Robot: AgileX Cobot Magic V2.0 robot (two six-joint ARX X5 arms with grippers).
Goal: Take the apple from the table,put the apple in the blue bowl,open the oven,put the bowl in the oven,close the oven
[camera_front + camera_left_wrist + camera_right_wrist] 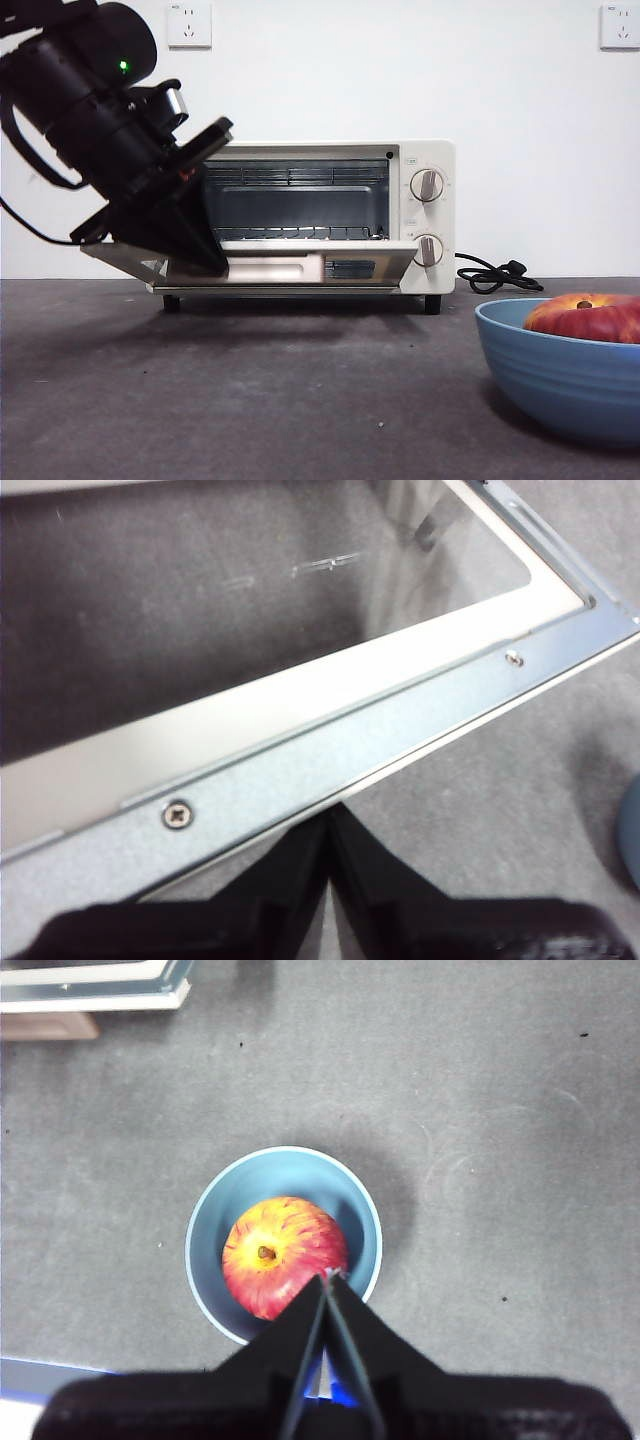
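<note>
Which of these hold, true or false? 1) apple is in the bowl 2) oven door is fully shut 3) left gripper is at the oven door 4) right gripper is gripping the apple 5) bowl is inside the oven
1) True: the apple sits in the blue bowl.
2) False: the oven door is swung down, open.
3) True: the left gripper is at the door's edge.
4) False: the right gripper hangs shut above the apple.
5) False: the bowl stands on the table, away from the oven.

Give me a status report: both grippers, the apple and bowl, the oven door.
Left gripper shut at the cream-white toaster oven's lowered glass door. Right gripper shut, empty, above the round red apple in the wide blue bowl. Nothing between bowl and oven.
</note>
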